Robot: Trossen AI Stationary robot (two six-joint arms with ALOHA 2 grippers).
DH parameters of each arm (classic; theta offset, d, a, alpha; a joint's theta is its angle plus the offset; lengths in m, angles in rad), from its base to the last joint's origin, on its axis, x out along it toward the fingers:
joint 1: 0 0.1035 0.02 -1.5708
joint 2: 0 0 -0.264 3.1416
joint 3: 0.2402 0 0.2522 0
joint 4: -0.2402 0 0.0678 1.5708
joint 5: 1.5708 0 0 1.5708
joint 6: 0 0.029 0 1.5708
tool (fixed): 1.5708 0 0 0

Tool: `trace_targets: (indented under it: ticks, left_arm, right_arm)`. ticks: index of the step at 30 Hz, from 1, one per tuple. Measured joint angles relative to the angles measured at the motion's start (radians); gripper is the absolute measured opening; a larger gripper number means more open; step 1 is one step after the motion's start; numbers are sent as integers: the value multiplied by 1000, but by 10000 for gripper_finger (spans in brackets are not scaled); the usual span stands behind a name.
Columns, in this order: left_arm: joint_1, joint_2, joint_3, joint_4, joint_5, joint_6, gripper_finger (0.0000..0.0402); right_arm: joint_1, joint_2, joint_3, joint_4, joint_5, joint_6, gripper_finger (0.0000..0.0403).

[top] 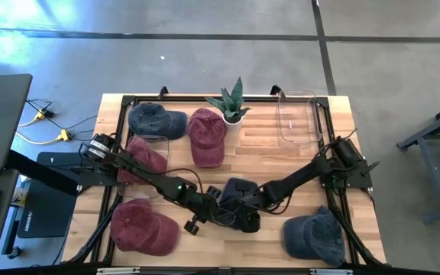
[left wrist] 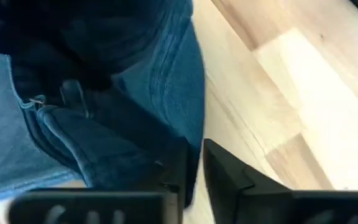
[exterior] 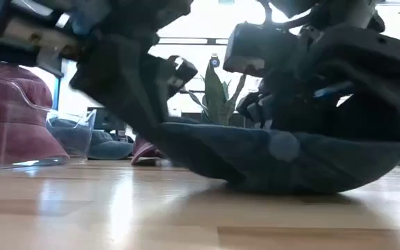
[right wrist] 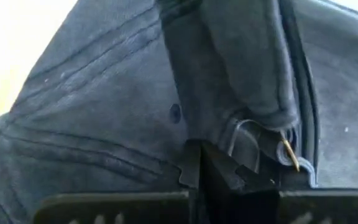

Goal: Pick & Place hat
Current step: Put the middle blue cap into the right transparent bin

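A dark navy cloth cap [top: 239, 200] is seen near the front middle of the light wooden counter [top: 258, 149], crumpled between the two arms. Its fabric is soft denim-like cotton with stitched seam lines, an eyelet hole and a small brass strap buckle [right wrist: 288, 152] visible at the back. In the low view the cap [exterior: 290, 163] is spread in a shallow boat shape, its underside resting on the counter.

The left gripper [left wrist: 194, 168] is placed at one edge of the cap, its fingers parted by a narrow gap with a fold of fabric against them; whether the fold is clamped cannot be told. The right gripper [right wrist: 199, 165] is clenched tight on the cap's cloth near the strap.

Other maroon and blue caps, a small potted plant [top: 231, 103] and clear plastic bins [top: 296, 116] are spread around the counter.
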Motion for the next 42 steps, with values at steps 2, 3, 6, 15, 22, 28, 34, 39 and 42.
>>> trace_targets:
  ticks: [2, 3, 6, 15, 22, 28, 34, 39, 42]
  left_arm:
    - [0, 0, 41, -31, -4, 0, 79]
    - [0, 0, 59, -36, -3, -4, 92]
    - [0, 0, 106, -66, 14, -46, 126]
    - [-40, 0, 294, -437, -142, -257, 149]
    - [-115, 0, 192, -370, -385, -472, 150]
    - [-132, 0, 109, -224, -530, -631, 150]
    - [-130, 0, 75, -49, -532, -566, 150]
    - [-131, 16, 77, 97, -519, -517, 150]
    - [-130, 51, 74, 154, -503, -497, 150]
  right_arm:
    - [9, -24, -2, -24, 24, -10, 2]
    - [15, -43, -2, -39, 51, -11, 1]
    - [42, -110, -1, -92, 136, 10, 5]
    - [147, -198, -1, -30, 124, -43, 78]
    - [231, -95, 1, 84, 118, -52, 194]
    - [257, -47, 1, 61, 253, 0, 222]
    - [253, 14, 1, 49, 248, 2, 192]
    - [235, 21, 1, 25, 347, 12, 127]
    - [223, 22, 1, 13, 389, 3, 69]
